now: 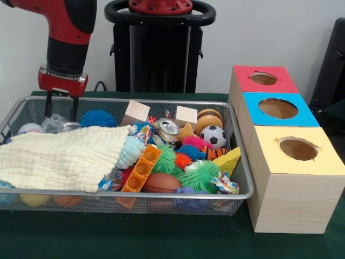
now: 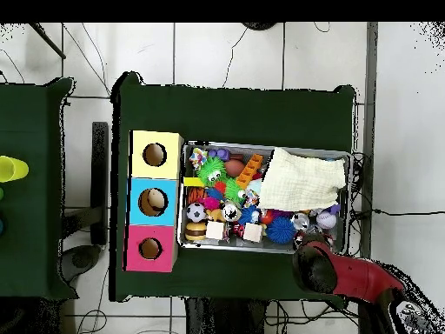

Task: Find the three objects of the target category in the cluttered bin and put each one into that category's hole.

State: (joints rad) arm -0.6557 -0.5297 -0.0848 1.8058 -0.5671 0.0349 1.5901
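The wire mesh bin [image 1: 241, 162] is full of toys, and it also shows in the overhead view [image 2: 261, 250]. A pale yellow cloth [image 1: 64, 156] covers its left half. My gripper [image 1: 61, 107] hangs open over the bin's far left corner, holding nothing. Right below it lies a clear plastic thing [image 1: 54, 123], next to a silver can [image 1: 69, 127]. I cannot tell whether it is a bottle. No bottle with a blue label shows plainly. The red-topped box's hole [image 1: 263, 79] is at the far right and shows in the overhead view [image 2: 149, 249]. In the overhead view the arm [image 2: 348, 278] hides the gripper.
The blue-topped box [image 1: 302, 116] and the yellow-topped box [image 1: 323, 162] stand in a row with the red one, right of the bin. A second silver can [image 1: 168, 128], wooden blocks [image 1: 136, 111], balls and spiky toys fill the bin's right half. A baseball [image 1: 29, 128] lies far left.
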